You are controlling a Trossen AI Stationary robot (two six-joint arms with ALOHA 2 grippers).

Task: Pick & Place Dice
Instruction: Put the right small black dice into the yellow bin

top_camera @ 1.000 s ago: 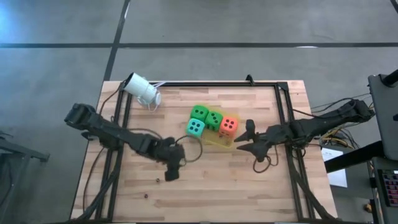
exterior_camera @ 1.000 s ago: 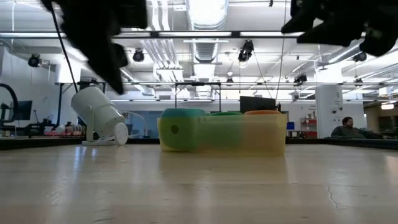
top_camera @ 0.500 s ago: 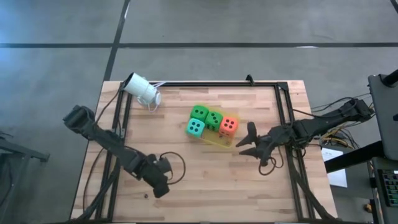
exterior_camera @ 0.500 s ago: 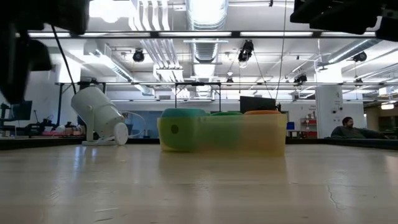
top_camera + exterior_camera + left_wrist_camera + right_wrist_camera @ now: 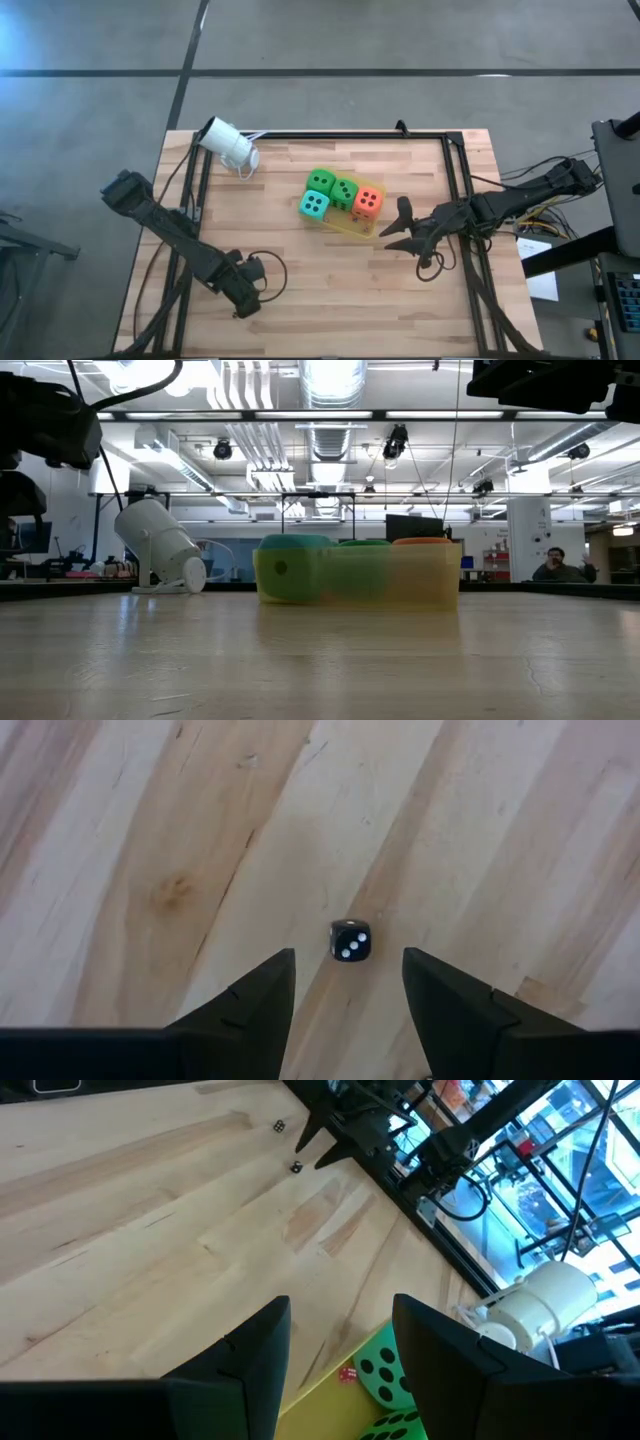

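Two green dice (image 5: 332,187), a teal one (image 5: 314,205) and an orange-red one (image 5: 368,201) sit in a yellow see-through tray (image 5: 350,228) at mid-table. A tiny black die (image 5: 349,940) with white pips lies on the wood near the front left. My left gripper (image 5: 243,306) hangs open over it, pointing down, one finger on either side and clear of it. A second tiny die (image 5: 279,1125) lies close by. My right gripper (image 5: 392,222) is open with nothing between its fingers, raised just right of the tray.
A white cylinder camera (image 5: 228,145) lies at the far left corner, its cable trailing. Black frame rails (image 5: 455,190) run along the table's sides and far edge. A loose cable loop (image 5: 272,275) lies beside my left gripper. Bare wood spreads across the front.
My left gripper has swung toward the table's near left corner and come down, rolling its wrist, and now hangs over the tiny black die. The large dice and tray have stayed put.
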